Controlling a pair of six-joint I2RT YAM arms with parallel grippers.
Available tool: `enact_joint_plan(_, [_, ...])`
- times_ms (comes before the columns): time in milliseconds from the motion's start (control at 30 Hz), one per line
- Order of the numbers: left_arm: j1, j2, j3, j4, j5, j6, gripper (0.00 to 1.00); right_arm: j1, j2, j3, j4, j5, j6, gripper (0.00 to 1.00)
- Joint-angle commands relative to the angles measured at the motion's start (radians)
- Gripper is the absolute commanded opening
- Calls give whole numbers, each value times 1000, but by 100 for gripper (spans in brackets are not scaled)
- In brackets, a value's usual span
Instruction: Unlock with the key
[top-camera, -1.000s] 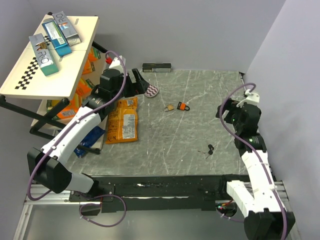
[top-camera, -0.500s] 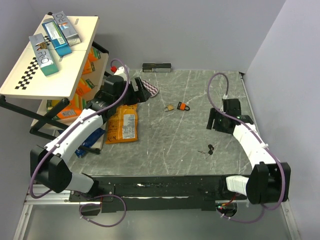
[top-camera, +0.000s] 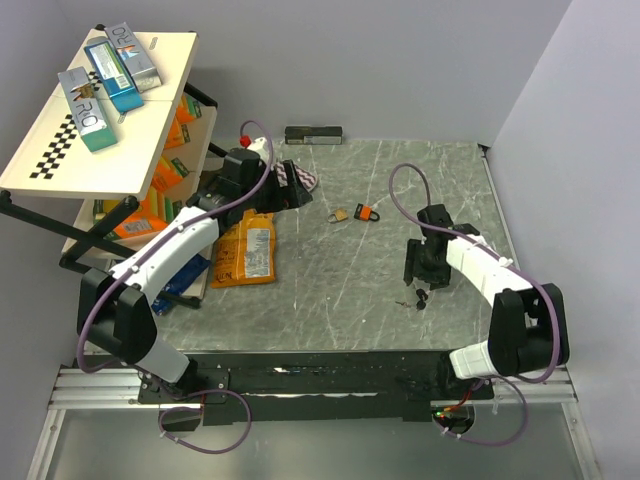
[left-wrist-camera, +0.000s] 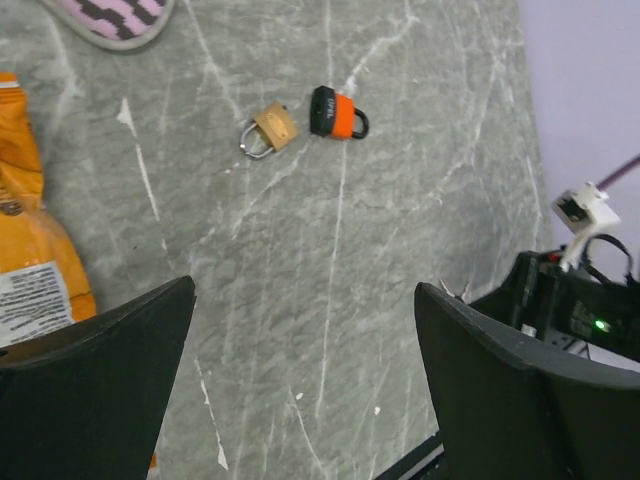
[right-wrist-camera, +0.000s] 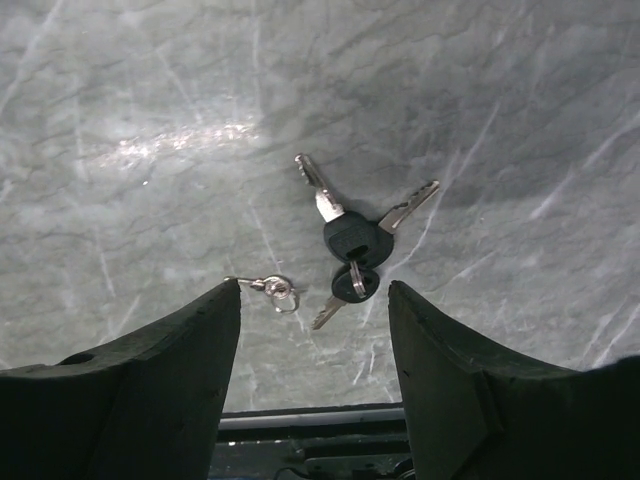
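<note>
Top view: the right gripper hangs over the key cluster, which lies on the grey marbled table at about 4 o'clock from the table's centre. In the right wrist view you see the gripper released, its two fingers spread wide with the cluster just past them and touching neither. The cluster has three black heads, one overlapping another. Metal blades point to 11, 2 and 7 o'clock, and a small split ring lies at 8 o'clock of the heads.

The left gripper is likewise released and grasps nothing. Through its spread fingers you see the brass padlock and, just beside it at 3 o'clock, the orange-red padlock. Both lie flat near the table's centre, well apart from the keys. An orange snack bag lies at 9 o'clock of the centre, under the left arm.
</note>
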Motion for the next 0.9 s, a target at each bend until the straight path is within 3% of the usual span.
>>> enact_joint_plan(0, [-4,-10,53,36,82,28,96,1,47,24,-29,65,38,66])
enact_joint_plan(167, [-4,-40,21,42,97,29,96,1,102,30,-29,65,50,57])
enact_joint_plan(533, [-4,-102,-13,55,117,61,96,1,174,39,-7,71,56,56])
enact_joint_plan(867, [-2,-156,-51,85,99,52,96,0,202,58,13,92,31,44])
